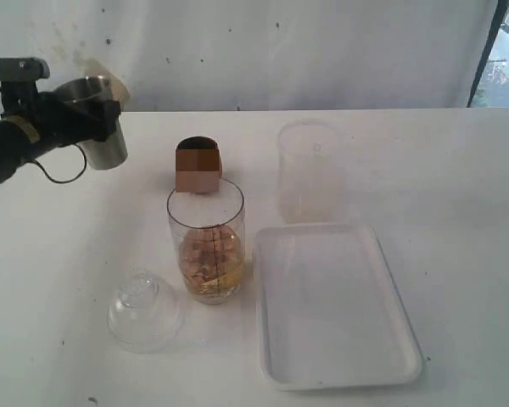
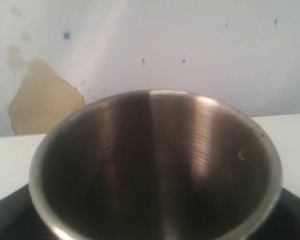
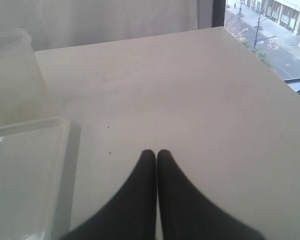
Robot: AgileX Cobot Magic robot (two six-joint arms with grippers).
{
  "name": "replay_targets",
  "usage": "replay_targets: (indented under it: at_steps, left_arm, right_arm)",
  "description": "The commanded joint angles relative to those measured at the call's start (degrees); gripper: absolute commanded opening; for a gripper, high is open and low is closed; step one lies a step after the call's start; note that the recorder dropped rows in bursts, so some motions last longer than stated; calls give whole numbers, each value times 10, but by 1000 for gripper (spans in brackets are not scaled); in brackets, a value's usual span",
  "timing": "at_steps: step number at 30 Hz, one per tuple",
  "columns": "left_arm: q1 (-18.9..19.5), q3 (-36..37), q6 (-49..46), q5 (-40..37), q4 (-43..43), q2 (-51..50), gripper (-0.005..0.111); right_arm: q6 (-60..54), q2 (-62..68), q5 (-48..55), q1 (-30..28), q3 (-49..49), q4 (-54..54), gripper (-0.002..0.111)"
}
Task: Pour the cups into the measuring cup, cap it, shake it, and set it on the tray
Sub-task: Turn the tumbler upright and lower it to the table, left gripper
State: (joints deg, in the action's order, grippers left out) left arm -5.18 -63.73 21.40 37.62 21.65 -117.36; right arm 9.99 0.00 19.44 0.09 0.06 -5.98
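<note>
Left gripper [image 1: 92, 117]: jaws wide, clamped on one steel tumbler [image 1: 103, 142] at the scene's back left. Right gripper [image 3: 156, 156]: fingers pressed together, holding nothing. One each of wooden cup [image 1: 198, 166], measuring cup [image 1: 206, 246] holding amber liquid, cap [image 1: 144, 311], tray [image 1: 343, 376] and frosted cup [image 1: 308, 170]; the measuring cup stands well apart from the left gripper, between cap and tray.

Steel tumbler [image 1: 102, 119] shiny brushed metal; measuring cup [image 1: 206, 246], cap [image 1: 144, 311] clear glossy plastic; tray [image 1: 335, 305] white plastic.

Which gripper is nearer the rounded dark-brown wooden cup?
Left gripper: holding the shiny steel tumbler, left of the wooden cup. Right gripper, fingers shut, is over the white table beyond the white plastic tray.
</note>
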Motion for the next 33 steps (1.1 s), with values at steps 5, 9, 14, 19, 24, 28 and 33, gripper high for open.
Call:
replay_targets:
  at_steps: [5, 9, 14, 19, 24, 28, 33]
  left_arm:
    - [-2, -12, 4, 119, 93, -86, 0]
    - [-2, -39, -24, 118, 132, -97, 0]
    - [-1, -40, -49, 112, 139, -97, 10]
    - [-1, -40, -48, 105, 138, -97, 72]
    - [-1, -40, -30, 91, 138, -96, 94]
    - [-1, -40, -30, 91, 141, -96, 94]
    - [-1, -33, -17, 66, 145, -91, 94]
  right_arm:
    - [3, 0, -2, 0, -1, 0, 0]
    - [3, 0, -2, 0, -1, 0, 0]
    - [3, 0, -2, 0, -1, 0, 0]
    - [3, 0, -2, 0, -1, 0, 0]
    - [3, 0, -2, 0, -1, 0, 0]
    - [3, 0, -2, 0, -1, 0, 0]
    - [3, 0, -2, 0, -1, 0, 0]
